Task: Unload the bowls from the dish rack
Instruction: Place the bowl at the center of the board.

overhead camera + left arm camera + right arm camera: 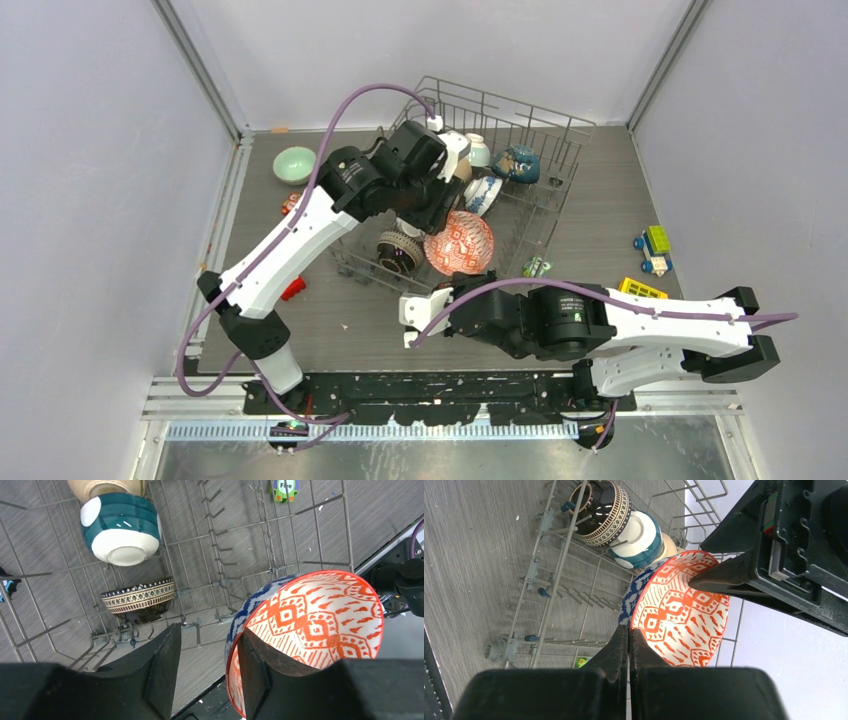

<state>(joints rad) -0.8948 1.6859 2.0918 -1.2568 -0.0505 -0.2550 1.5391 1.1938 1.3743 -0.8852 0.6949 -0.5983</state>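
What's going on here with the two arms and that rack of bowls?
Both arms meet at one orange-patterned bowl, held open side up over the dish rack. The right claw pinches its rim; the left claw sits open around the opposite rim. A teal-and-white bowl and a brown patterned bowl sit in the rack; a mint green bowl is on the table.

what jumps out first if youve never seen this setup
The red-patterned bowl hangs in the air over the near side of the dish rack, its orange-red inside showing. Both arms meet at it: the right end effector pinches its rim, while the left end effector straddles the rim, jaws open. A mint green bowl sits alone left of the rack.
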